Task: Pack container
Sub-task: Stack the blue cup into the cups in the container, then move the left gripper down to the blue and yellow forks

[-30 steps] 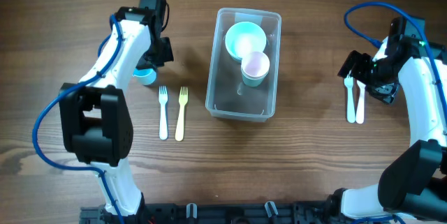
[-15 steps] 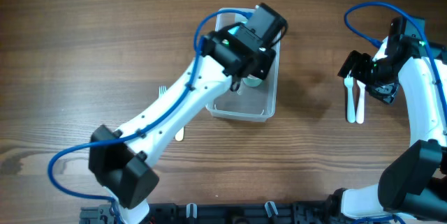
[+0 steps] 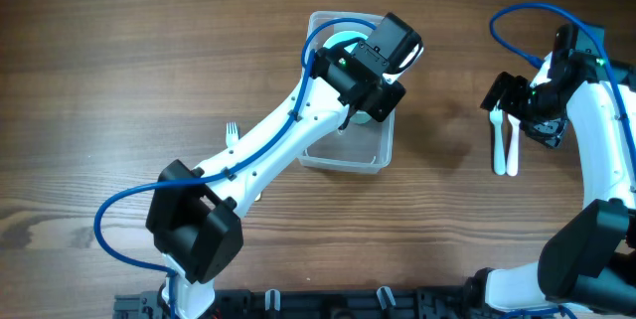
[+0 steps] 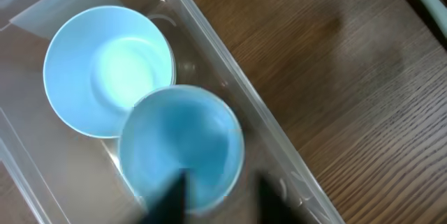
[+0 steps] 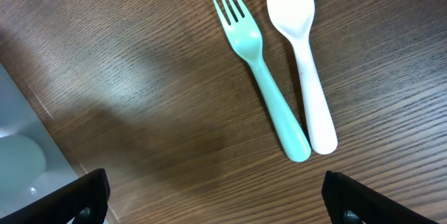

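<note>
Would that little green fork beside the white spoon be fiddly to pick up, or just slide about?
The fork looks like thin plastic, so probably light and fairly stiff. Lying flat on the smooth wooden table, it would likely slide, not roll, if pushed. Its handle end seems to touch the spoon, so fingers might nudge both.

White arm links (image 3: pixel 288 130) with black joint housings (image 3: pixel 194 235), looping blue cables (image 3: pixel 517 9) and black fingers (image 5: pixel 77 196)
</note>
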